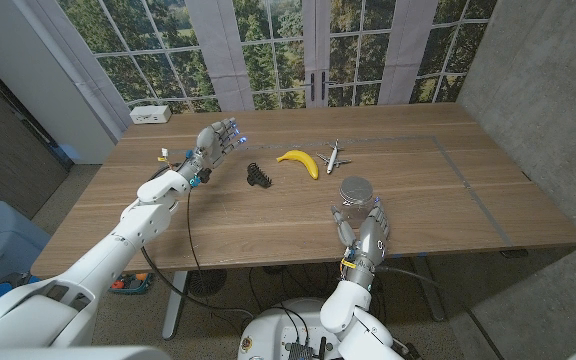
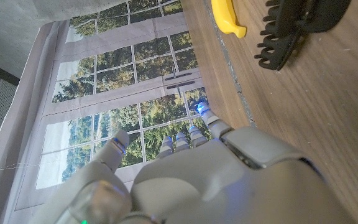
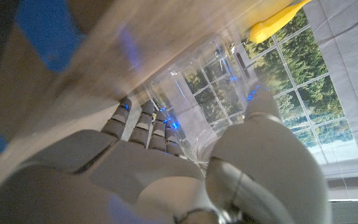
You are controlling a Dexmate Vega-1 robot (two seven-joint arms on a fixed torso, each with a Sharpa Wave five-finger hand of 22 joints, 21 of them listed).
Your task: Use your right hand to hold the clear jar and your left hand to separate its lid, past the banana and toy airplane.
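Observation:
The clear jar with a grey lid stands upright near the table's front edge. My right hand is open around it from the near side, thumb and fingers not yet closed on its walls. In the blurred right wrist view the clear jar sits between the thumb and fingers of my right hand. Beyond the jar lie the banana and the toy airplane. My left hand hovers over the table's back left, fingers apart and holding nothing. The left wrist view shows my left hand and the banana's tip.
A black hair clip lies left of the banana, between my left hand and the jar; the hair clip also appears in the left wrist view. A white box sits at the table's back left corner. The banana shows past the jar.

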